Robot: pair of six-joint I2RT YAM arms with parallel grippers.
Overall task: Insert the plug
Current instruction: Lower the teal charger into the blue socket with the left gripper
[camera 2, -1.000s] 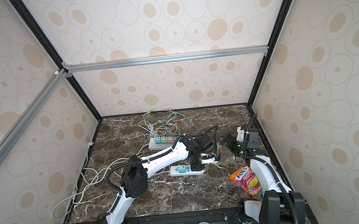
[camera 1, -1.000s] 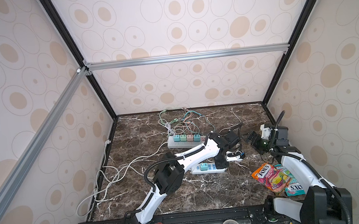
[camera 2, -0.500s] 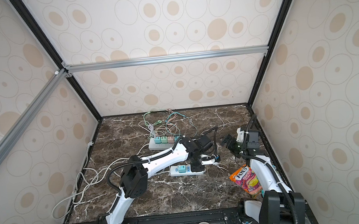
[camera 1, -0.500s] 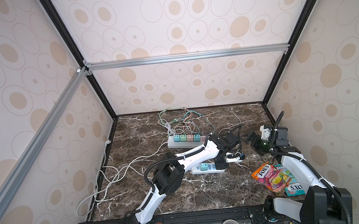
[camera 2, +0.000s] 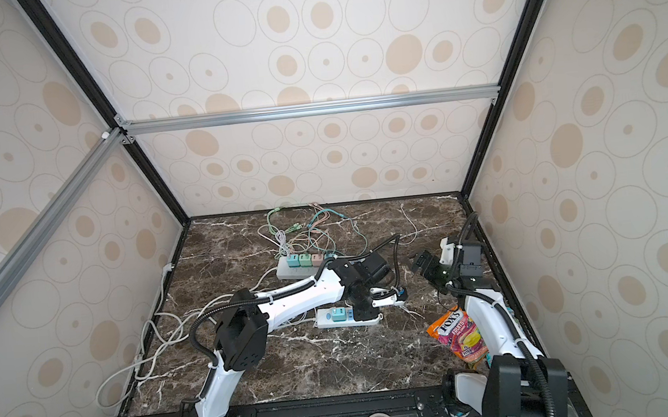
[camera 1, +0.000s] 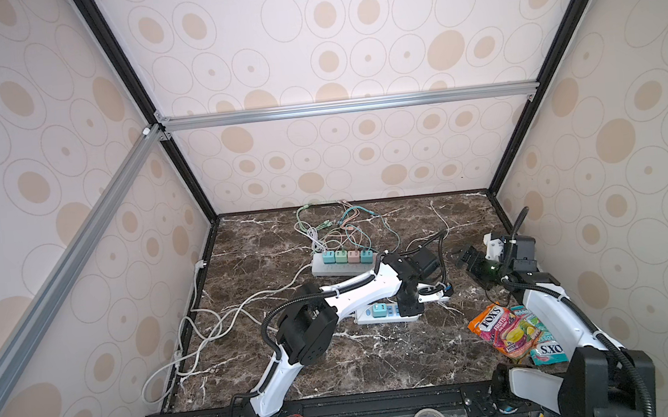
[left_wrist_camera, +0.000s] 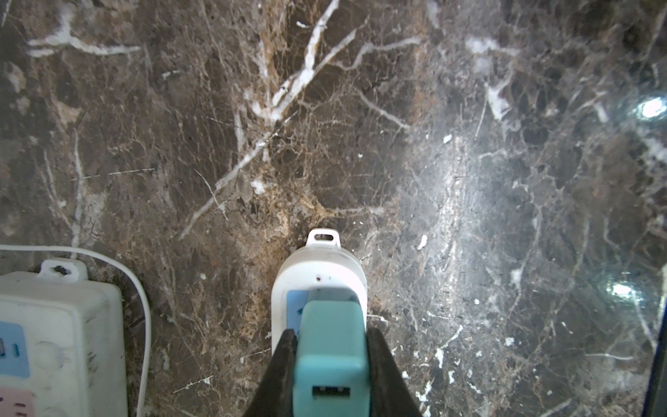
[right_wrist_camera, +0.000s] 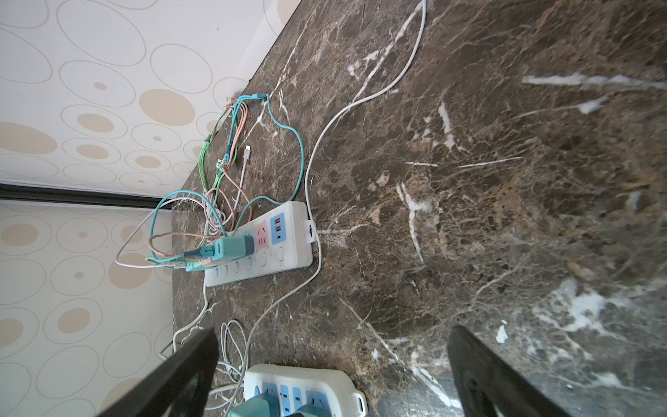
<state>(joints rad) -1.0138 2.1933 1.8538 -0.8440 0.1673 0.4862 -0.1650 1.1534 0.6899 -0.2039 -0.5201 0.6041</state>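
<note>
We are at the insertion step. The left pincer (left_wrist_camera: 331, 334) is closed on the plug (left_wrist_camera: 330, 321), gripping its two sides, over the end socket (left_wrist_camera: 294, 307) of the strip (left_wrist_camera: 319, 267) near the table's (camera 1: 380, 359) middle. Next, we judge: press straight down, then release. The right pincer (right_wrist_camera: 334, 334) stands wide open, empty.

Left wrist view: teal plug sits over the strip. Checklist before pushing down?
1. Grip on teal plug: ok, left jaws shut on its two sides.
2. Plug over blue socket at the tab end of the near power strip: ok.
3. Alignment underneath: cannot tell, the plug body hides its underside.
4. Strip braced: not ok, nothing holds it; it might slide.
5. Clearance of right jaws: ok, open and apart from the strip in both top views.
</note>
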